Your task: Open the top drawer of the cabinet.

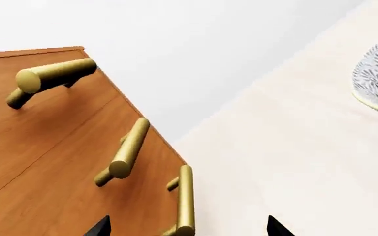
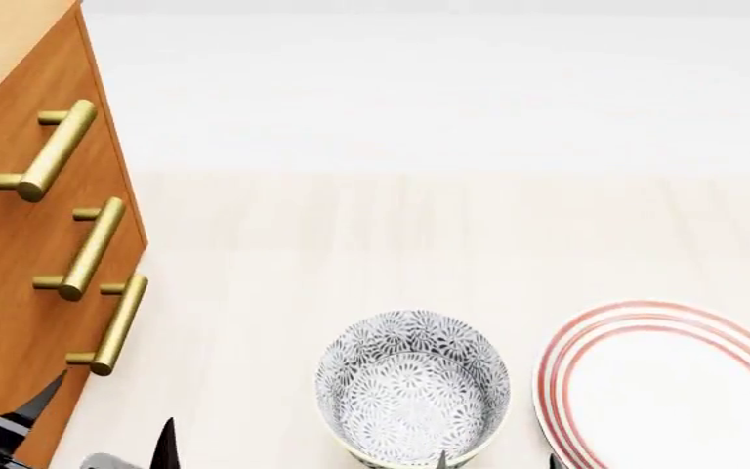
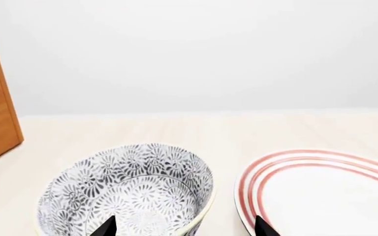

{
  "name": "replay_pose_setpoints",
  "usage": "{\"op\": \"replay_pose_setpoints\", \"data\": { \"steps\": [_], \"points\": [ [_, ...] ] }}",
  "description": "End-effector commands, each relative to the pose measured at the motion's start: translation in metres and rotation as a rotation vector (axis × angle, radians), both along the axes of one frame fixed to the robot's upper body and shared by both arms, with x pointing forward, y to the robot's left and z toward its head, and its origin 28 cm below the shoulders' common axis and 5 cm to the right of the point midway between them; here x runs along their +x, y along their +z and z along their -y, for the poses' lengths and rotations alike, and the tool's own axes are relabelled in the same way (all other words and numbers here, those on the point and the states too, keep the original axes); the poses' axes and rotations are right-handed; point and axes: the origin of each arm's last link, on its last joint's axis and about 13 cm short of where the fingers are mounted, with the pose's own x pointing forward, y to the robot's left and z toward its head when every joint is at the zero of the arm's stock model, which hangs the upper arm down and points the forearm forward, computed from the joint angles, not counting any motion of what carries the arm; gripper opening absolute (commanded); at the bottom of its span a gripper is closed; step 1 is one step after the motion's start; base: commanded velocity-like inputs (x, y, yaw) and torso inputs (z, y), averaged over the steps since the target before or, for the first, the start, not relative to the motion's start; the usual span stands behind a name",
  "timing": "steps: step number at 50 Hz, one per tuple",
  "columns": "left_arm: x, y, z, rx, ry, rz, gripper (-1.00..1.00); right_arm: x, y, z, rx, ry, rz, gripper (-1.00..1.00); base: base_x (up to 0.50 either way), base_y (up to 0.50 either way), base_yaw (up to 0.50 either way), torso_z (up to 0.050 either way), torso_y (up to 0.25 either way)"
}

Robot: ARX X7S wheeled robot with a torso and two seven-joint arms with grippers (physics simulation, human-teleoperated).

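Support surface: pale cream wood-grain tabletop (image 2: 349, 254), faint lengthwise streaks, matte, spans nearly the whole head view. Same surface in the right wrist view, ending at a straight far edge.

Backdrop: plain white wall (image 3: 196, 54), featureless, no seams or fixtures visible. In the left wrist view it appears as a blank light-grey field meeting the tabletop along a straight line.

Lighting: bright, even, diffuse. Shadows very soft; only a slight darkening on the tabletop just beside the objects standing on it. No light source visible. Floor not in view.
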Motion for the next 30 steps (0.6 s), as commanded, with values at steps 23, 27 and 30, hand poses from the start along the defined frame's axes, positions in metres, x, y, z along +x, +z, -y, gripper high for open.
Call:
{"op": "replay_pose_setpoints", "data": {
  "steps": [23, 27, 30],
  "points": [
    [0.035, 0.054, -0.009, 0.764, -0.079, 0.032, 1.00, 0.001, -0.002, 0.000, 0.005, -0.002, -0.004, 1.00, 0.00, 0.00, 0.00, 0.000, 0.000],
    [0.036, 0.062, -0.012, 0.813, -0.075, 0.035, 1.00, 0.000, -0.001, 0.000, 0.005, -0.001, -0.006, 1.00, 0.00, 0.00, 0.00, 0.000, 0.000],
    [0.039, 0.070, -0.015, 0.836, -0.065, 0.036, 1.00, 0.001, -0.003, 0.000, 0.004, -0.001, -0.009, 1.00, 0.00, 0.00, 0.00, 0.000, 0.000]
  ]
}}
